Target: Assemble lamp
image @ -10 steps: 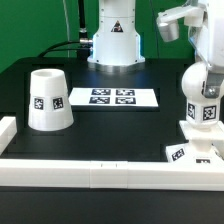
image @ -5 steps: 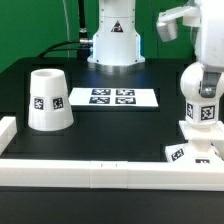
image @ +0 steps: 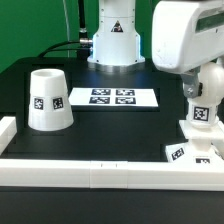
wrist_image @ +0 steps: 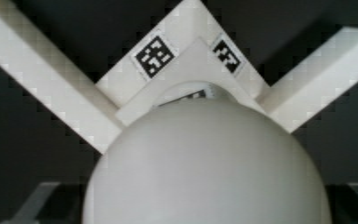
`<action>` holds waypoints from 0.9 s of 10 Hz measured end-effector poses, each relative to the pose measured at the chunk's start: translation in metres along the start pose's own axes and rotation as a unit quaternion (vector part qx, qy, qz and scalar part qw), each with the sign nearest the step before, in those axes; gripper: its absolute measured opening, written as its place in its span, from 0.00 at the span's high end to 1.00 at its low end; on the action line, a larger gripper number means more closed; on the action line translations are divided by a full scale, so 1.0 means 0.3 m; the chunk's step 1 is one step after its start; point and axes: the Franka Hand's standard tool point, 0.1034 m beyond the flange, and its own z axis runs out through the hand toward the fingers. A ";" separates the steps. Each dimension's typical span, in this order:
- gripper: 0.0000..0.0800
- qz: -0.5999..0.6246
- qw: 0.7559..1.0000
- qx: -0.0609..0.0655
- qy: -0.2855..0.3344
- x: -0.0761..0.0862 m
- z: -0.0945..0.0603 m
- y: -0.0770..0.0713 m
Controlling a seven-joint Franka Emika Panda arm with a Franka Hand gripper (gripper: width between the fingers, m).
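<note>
The bulb post (image: 204, 116) stands upright on the flat square base (image: 186, 152) at the exterior view's right, near the front rail. My gripper (image: 203, 86) is low over the post's round top, mostly hidden by my own white wrist. In the wrist view the rounded bulb top (wrist_image: 202, 160) fills the picture, with the tagged base (wrist_image: 179, 55) below it. My gripper (wrist_image: 194, 208) is closed on the bulb top; its fingers (wrist_image: 51, 205) stand on either side of it. The tapered shade (image: 47, 100) stands apart at the exterior view's left.
The marker board (image: 112, 97) lies at the middle back. A long white rail (image: 100, 172) runs along the table's front and turns a corner at the base; it also shows in the wrist view (wrist_image: 34, 70). The robot's pedestal (image: 113, 40) stands behind.
My gripper has closed on the bulb post; my wrist now looms large at the exterior view's upper right. The post has turned on its base; the other lamp parts have not moved.
</note>
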 end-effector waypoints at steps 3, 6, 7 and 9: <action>0.28 0.082 0.997 0.001 0.001 0.001 0.000 0.000; 0.28 0.229 0.973 0.008 0.013 -0.015 0.002 0.000; 0.28 0.275 0.961 0.006 0.020 -0.018 0.002 0.000; 0.28 0.377 0.926 0.009 0.032 -0.021 0.003 0.004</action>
